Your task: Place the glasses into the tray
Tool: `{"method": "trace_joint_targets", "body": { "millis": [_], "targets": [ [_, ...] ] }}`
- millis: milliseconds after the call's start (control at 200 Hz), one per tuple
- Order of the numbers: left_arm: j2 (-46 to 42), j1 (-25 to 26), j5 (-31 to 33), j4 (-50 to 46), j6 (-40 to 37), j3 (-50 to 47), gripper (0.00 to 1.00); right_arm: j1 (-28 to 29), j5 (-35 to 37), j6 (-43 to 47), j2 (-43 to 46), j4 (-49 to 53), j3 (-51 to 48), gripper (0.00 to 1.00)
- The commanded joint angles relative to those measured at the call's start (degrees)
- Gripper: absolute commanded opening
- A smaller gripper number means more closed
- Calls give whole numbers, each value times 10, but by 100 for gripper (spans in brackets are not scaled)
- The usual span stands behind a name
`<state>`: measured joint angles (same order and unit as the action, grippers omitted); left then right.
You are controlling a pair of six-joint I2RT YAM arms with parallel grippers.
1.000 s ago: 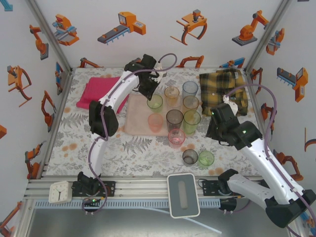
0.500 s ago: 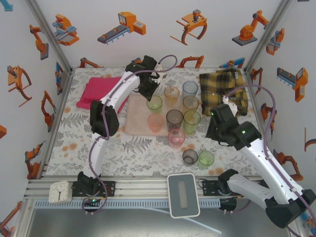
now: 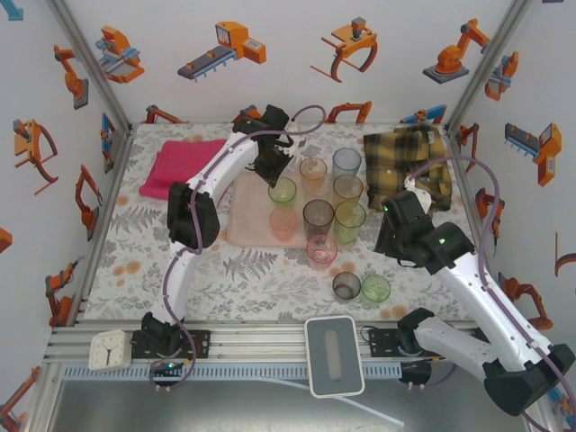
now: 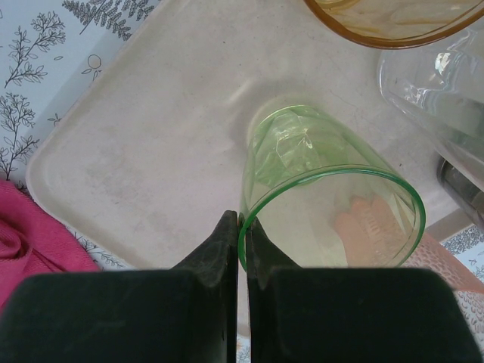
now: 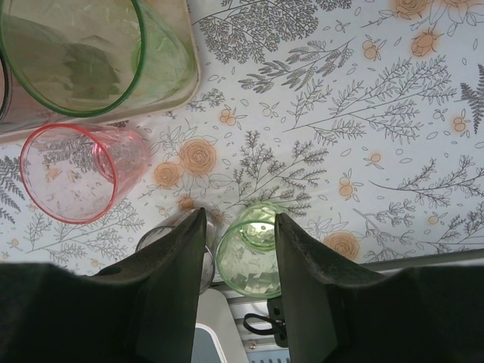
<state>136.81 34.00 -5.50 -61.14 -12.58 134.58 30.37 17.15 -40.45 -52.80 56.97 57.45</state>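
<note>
- Rim of green glass [image 4: 325, 189] is pinched by left gripper [image 4: 242, 227], jaws narrow, over the tray [image 4: 151, 151].
- Right gripper [image 5: 240, 218] is held part-open, empty, just off the tray's corner.

White arms [image 3: 225, 162], black joints [image 3: 191, 216], purple cables [image 3: 488, 256]

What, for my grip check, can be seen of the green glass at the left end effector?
The green glass is a translucent, plastic-looking tumbler with faintly faceted walls and a round rim, empty. It stands mouth up, seemingly resting on the pale pink tray. The left end effector is shut on its rim, one finger inside, one outside. An orange glass and a clear glass stand close by; contact cannot be told.
</note>
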Motion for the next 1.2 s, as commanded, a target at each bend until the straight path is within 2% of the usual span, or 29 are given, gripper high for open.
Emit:
{"method": "trace_joint_targets", "body": {
  "millis": [0, 491, 841, 1006, 1192],
  "targets": [
    [8, 2, 3, -13, -11, 6, 10, -4, -4, 5, 6, -11, -6, 42],
    [14, 5, 2, -17, -13, 17, 19, -5, -7, 5, 8, -12, -6, 42],
    [10, 5, 9, -18, -17, 20, 30, -5, -6, 6, 6, -16, -5, 42],
    [-2, 4, 19, -19, -21, 27, 32, -6, -5, 8, 6, -16, -1, 42],
    [-33, 0, 26, -19, -21, 31, 40, -6, -4, 11, 3, -16, 8, 42]
  ]
}}
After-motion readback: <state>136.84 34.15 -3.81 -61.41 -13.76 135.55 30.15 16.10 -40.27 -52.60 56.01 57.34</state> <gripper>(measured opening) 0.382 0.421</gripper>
